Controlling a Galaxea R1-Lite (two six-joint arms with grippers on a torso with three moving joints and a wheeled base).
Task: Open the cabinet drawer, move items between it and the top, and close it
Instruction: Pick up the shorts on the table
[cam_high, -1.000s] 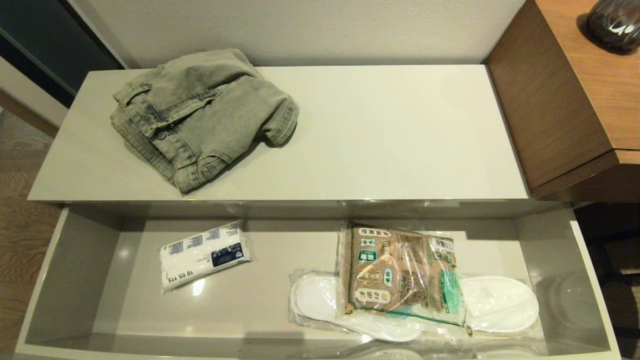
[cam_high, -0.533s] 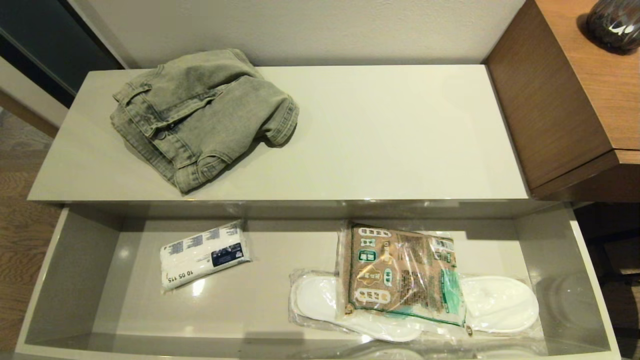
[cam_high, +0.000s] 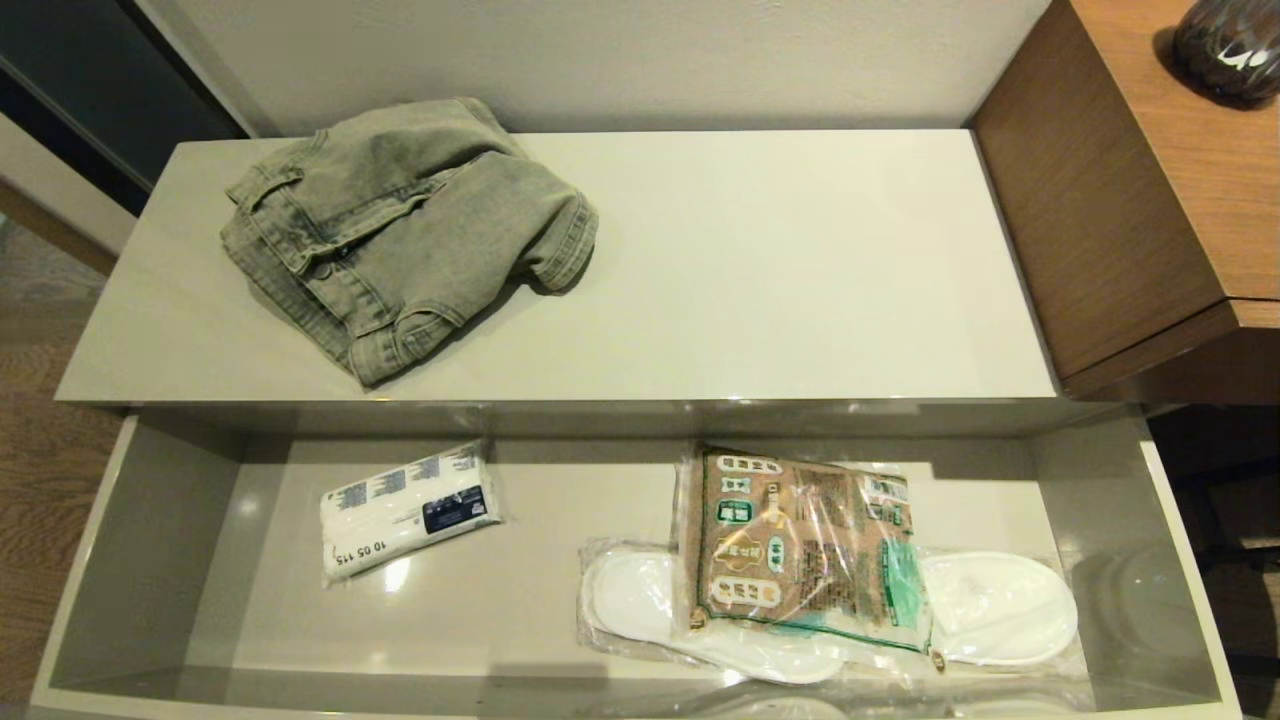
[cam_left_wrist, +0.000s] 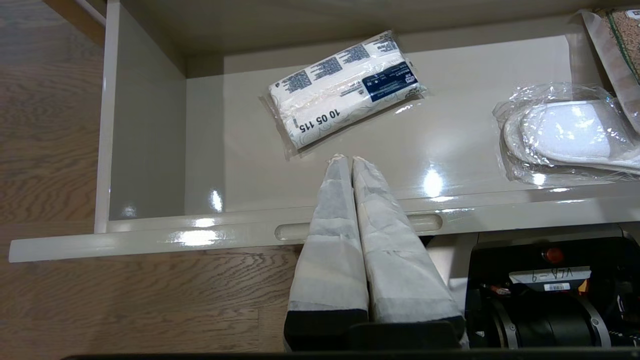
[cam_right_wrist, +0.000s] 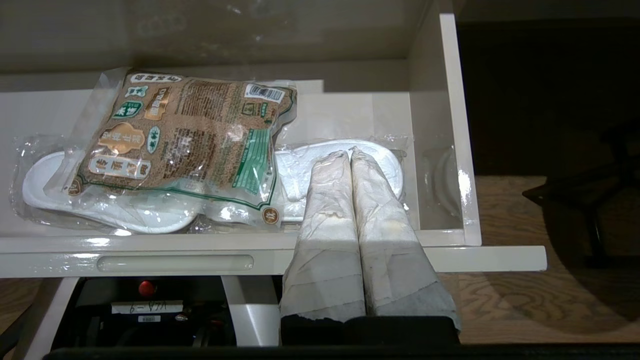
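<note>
The cabinet drawer stands pulled out, its grey inside exposed. On the left of the cream top lies the folded grey-green denim garment. A white cloth in a printed plastic wrap rests on the drawer floor at the left. My left gripper hovers shut and empty over the drawer's front edge, its tips just short of that wrapped cloth. Over the drawer's right end my right gripper is shut and empty, its tips in line with a slipper. Neither gripper shows in the head view.
Plastic-wrapped white slippers lie at the drawer's right, with a brown-and-green packet on top of them. Taller brown wood-grain furniture carrying a dark vase stands to the right. Handle recesses sit in the front rail.
</note>
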